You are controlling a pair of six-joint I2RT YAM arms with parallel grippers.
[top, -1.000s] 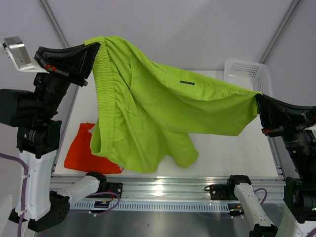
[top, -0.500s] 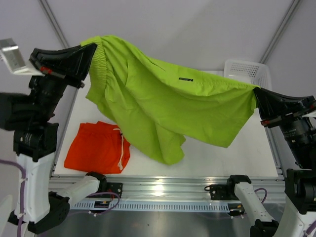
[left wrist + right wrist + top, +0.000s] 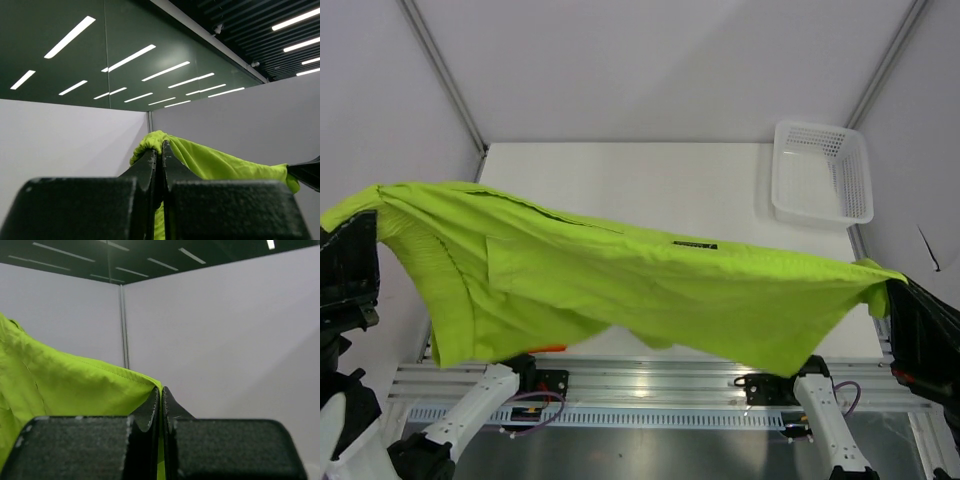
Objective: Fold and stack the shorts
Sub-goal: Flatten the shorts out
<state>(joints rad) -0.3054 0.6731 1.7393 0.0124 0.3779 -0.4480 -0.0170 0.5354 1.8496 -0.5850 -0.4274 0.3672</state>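
Observation:
The lime green shorts [image 3: 620,285] hang in the air, stretched wide across the front of the table. At the far left my left gripper [image 3: 365,225] is shut on their elastic waistband. In the left wrist view that waistband bunches over the closed tips of the left gripper [image 3: 160,150], and the green shorts [image 3: 220,165] trail off to the right. At the far right my right gripper [image 3: 892,292] is shut on a hem corner. The right wrist view shows the right gripper [image 3: 161,390] pinching the green shorts [image 3: 65,385]. Only a sliver of the orange shorts [image 3: 552,348] peeks out below the green hem.
A white mesh basket [image 3: 820,175] stands at the back right of the white table [image 3: 640,180]. The aluminium rail [image 3: 650,385] with the arm bases runs along the near edge. Grey walls close in the sides and back.
Both arms have risen a little and moved toward the near edge, spreading apart. The green shorts went from hanging in a drape to being pulled out wide, and now cover the orange pair.

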